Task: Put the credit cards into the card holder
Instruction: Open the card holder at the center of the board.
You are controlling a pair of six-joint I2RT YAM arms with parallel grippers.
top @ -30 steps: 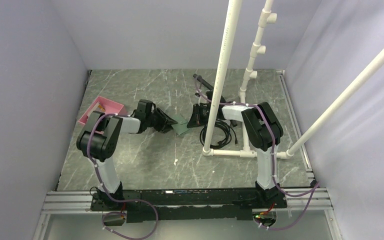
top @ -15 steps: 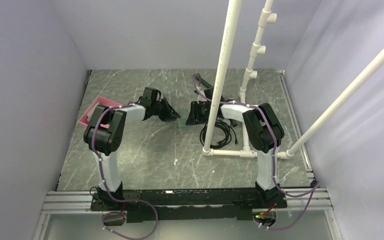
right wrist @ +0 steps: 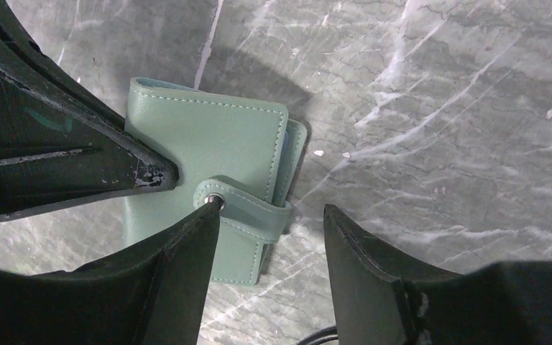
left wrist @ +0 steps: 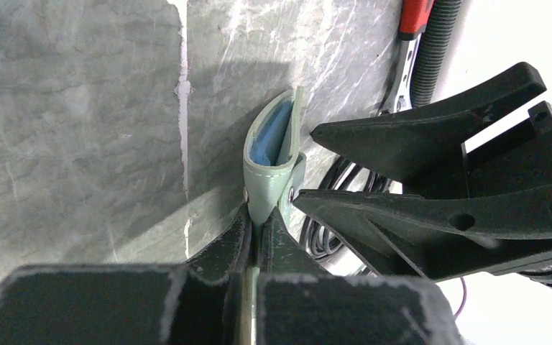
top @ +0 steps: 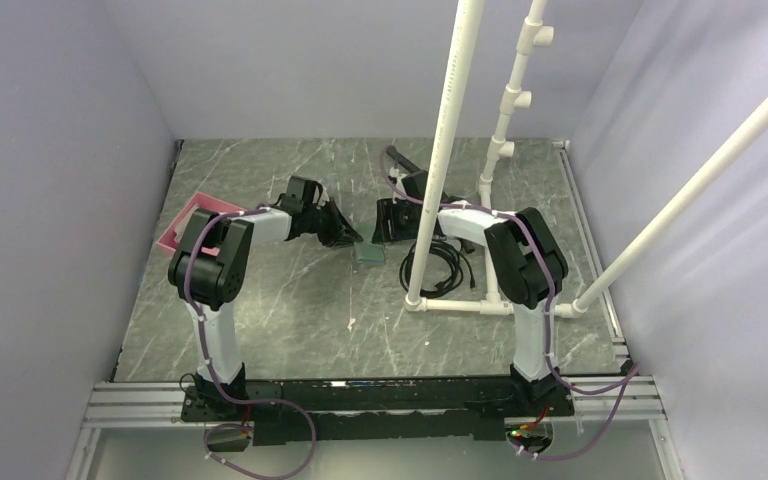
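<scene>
The card holder (top: 368, 253) is a muted-green wallet standing on edge on the table between the two arms. My left gripper (left wrist: 259, 223) is shut on its near edge. The wallet gapes slightly, showing a pale blue inside (left wrist: 267, 140). In the right wrist view the card holder (right wrist: 208, 144) has its closure tab (right wrist: 251, 210) snapped across. My right gripper (right wrist: 269, 208) is open around that tab, with one fingertip at the snap. From above, the left gripper (top: 350, 238) and right gripper (top: 385, 232) face each other across the wallet. No credit cards show in any view.
A pink tray (top: 192, 213) lies at the left, partly behind the left arm. White pipe posts (top: 443, 150) and a coil of black cable (top: 447, 265) stand close to the right of the wallet. A dark tool (top: 405, 163) lies behind them.
My left gripper swung toward the wallet and shut on its edge. The right gripper's jaws opened wider around the tab. The wallet shifted slightly toward the front.
</scene>
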